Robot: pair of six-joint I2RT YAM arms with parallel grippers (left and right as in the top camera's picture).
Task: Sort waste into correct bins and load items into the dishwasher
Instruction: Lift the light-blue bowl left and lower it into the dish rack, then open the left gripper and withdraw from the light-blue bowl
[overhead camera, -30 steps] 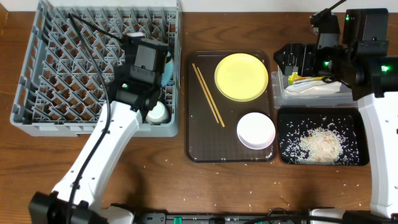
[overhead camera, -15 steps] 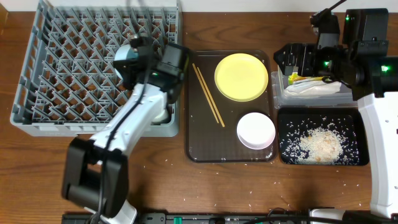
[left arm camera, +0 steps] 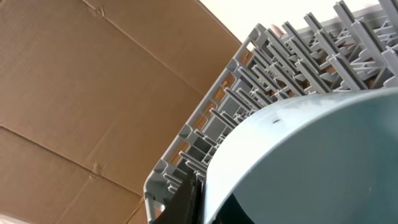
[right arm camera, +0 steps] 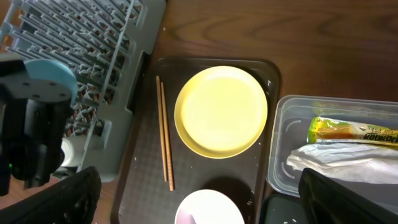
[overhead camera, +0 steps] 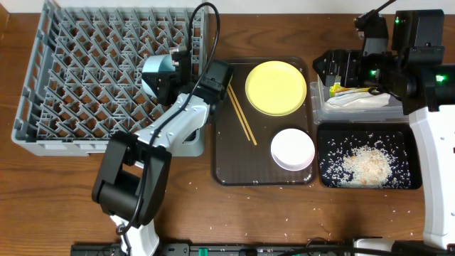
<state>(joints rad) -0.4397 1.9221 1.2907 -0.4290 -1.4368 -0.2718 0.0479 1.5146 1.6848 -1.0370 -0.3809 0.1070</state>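
Overhead: one yellow plate, two chopsticks (side by side)

This looks like a robotics lab bench. A left arm and right arm stand at a wooden tabletop staged with a dish rack and tray. Plain cardboard stands behind it.

The left gripper clamps a light blue bowl, tipped on edge over the right side of the grey dish rack. Beside the rack, a dark brown serving tray carries a yellow plate, wooden chopsticks and a white bowl. At right, a clear tub holds a snack wrapper and crumpled white paper. Just below it, rice lies in a black tray.
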